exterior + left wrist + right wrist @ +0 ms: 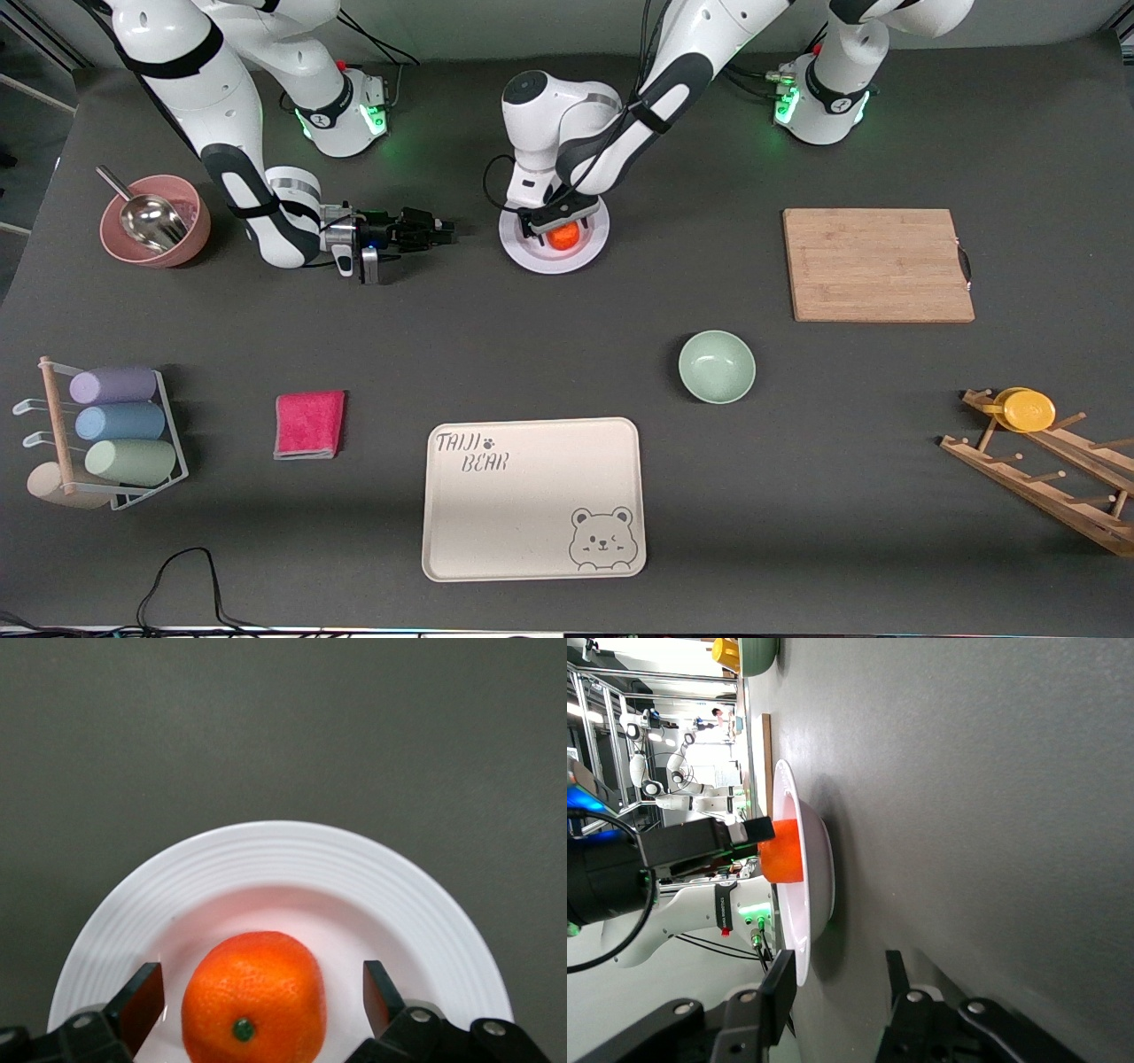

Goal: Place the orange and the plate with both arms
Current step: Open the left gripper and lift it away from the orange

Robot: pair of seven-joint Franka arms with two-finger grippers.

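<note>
Covering the table (pixel 567 354), dark grey cloth, plate (pixel 523 251), orange (pixel 563 236)

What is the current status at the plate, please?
Left gripper open around orange on plate. Right gripper open beside plate, low. Nothing blocking.

A robotics lab: two white arms (pixel 221 133) bolted to a dark table (pixel 567 372) with green-lit bases along the frame's top and cables (pixel 177 585) at lower left. The right wrist view shows metal racks (pixel 602 735) and another robot (pixel 678 784) at its upper left.
</note>
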